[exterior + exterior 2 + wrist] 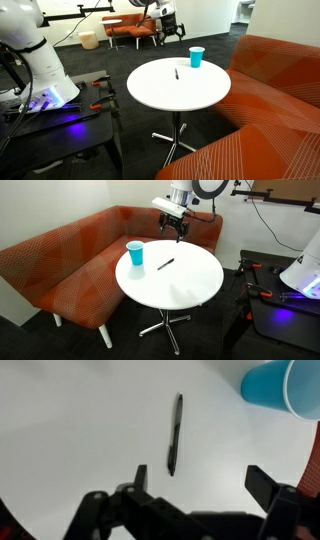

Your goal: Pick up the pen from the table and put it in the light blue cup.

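Hovering by the table (195,285) edge, the hand (172,222) gapes apart, empty; the pen (165,264) lies untouched mid-table, near the light blue cup (135,252); grasping and dropping remain.

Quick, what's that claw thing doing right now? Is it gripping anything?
Gripper: open, holding nothing; the pen lies free on the table.

I see the round white table (190,285) below my gripper (200,478). The pen (175,435) lies flat on it, just ahead of the gripper. The light blue cup (280,385) stands upright farther ahead, toward the right in the wrist view.
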You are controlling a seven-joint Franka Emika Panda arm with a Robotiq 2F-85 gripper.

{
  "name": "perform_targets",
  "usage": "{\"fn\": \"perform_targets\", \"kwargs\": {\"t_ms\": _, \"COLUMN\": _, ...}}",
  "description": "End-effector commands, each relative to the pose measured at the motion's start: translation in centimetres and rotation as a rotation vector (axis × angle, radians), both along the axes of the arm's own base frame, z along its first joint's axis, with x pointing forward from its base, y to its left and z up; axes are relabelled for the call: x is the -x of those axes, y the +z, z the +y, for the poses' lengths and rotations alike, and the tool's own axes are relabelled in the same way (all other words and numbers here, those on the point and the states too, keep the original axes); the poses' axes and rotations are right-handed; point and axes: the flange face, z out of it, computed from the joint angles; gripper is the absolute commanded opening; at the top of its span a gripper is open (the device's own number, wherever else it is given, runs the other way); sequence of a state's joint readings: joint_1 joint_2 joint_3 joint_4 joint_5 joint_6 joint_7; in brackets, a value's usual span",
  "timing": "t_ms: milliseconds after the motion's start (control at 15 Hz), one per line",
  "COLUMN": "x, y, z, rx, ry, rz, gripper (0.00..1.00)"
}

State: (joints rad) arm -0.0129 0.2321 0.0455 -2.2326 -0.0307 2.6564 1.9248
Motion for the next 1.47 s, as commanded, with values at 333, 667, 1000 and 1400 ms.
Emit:
{"fn": "perform_targets", "kwargs": {"t_ms": 333, "x": -3.7, "y": -4.3, "z": -1.7, "rx": -0.034, "ry": -0.036, "rz": 0.094, "gripper": 1.0}}
{"fn": "perform_targets", "kwargs": {"t_ms": 667, "x": -3.3, "y": -7.0, "z": -1.7, "rx": 0.0, "ry": -0.034, "rz": 0.151, "gripper": 1.0}}
{"fn": "perform_targets", "kwargs": {"t_ms": 1000, "x": -3.7, "y": -9.5, "z": -1.9, "rx": -0.01, "ry": -0.019, "rz": 0.184, "gripper": 1.0}}
{"fn": "perform_targets", "kwargs": {"t_ms": 1400, "x": -5.2, "y": -11.7, "z": -2.8, "rx": 0.004, "ry": -0.04, "rz": 0.238, "gripper": 1.0}}
